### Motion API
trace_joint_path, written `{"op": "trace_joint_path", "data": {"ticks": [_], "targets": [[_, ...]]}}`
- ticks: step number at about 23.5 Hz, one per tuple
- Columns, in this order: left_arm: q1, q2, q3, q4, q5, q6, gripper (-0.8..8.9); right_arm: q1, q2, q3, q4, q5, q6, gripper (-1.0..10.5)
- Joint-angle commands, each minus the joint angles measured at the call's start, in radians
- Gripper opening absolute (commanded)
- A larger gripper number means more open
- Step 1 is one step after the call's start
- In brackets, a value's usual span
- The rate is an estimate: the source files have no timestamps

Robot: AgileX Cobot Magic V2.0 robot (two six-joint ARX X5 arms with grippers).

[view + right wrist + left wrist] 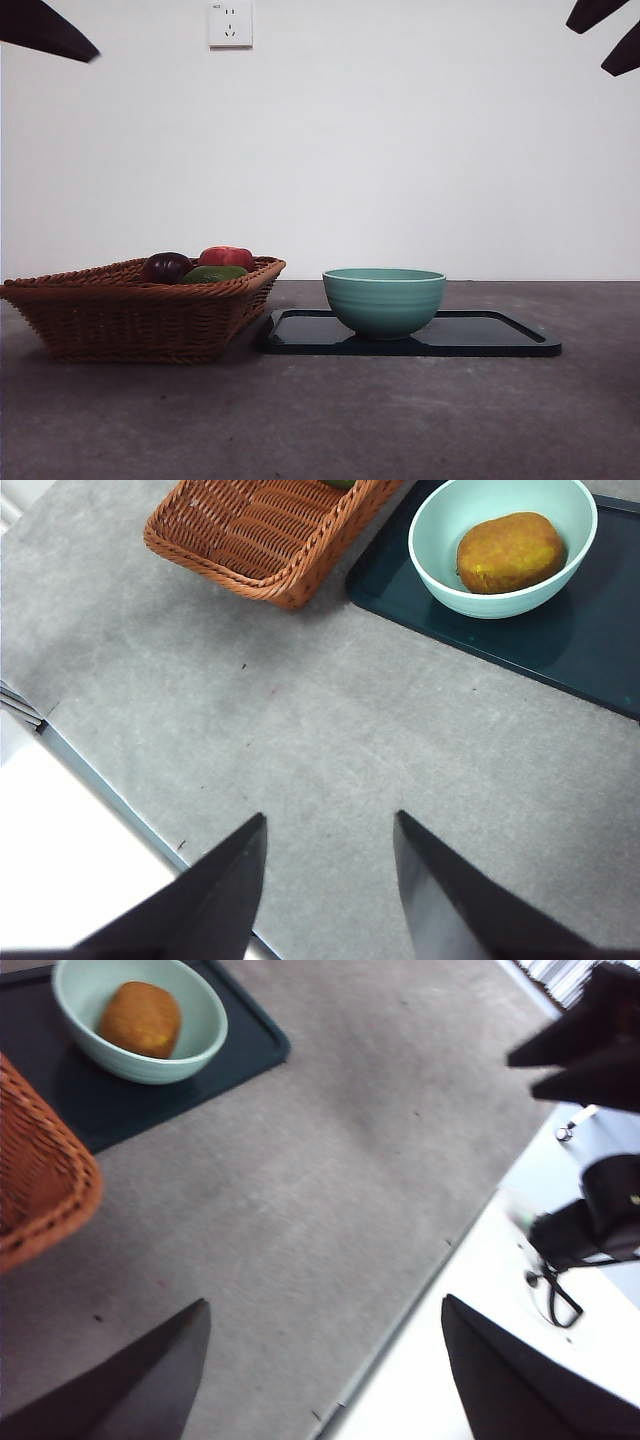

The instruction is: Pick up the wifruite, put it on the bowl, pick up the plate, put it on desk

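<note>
The brown wifruite (140,1020) (510,552) lies inside the teal bowl (384,300) (205,1050) (432,570); the front view hides it behind the bowl's wall. The bowl stands on a black tray (500,335) (560,650) on the grey desk (320,420). A plate as such is out of view. My left gripper (323,1302) hangs open high over the desk's edge, holding nothing. My right gripper (330,817) is also open and empty, raised above bare desk, well away from the bowl.
A brown wicker basket (140,310) (270,530) stands left of the tray, holding a dark purple fruit (165,267), a red one (226,257) and a green one (215,273). Black arm tips (45,30) (605,30) show at the top corners.
</note>
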Motion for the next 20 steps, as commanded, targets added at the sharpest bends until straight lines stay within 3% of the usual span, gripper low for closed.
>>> {"op": "trace_joint_path", "data": {"ticks": [1,9,14,20], "targets": [[-0.011,0.089,0.074,0.016,-0.036,0.011,3.71,0.007,0.005,0.011,0.008,-0.003,0.012,2.0],[-0.031,0.393,0.332,0.045,-0.095,0.075,3.71,0.007,0.005,0.012,0.008,-0.025,0.012,2.0],[-0.067,0.711,0.608,0.053,-0.136,0.114,3.71,0.007,-0.005,0.012,-0.005,-0.061,0.020,2.0],[-0.123,0.985,0.805,0.080,-0.243,0.163,3.71,0.007,-0.094,0.016,-0.049,-0.061,0.048,2.0]]}}
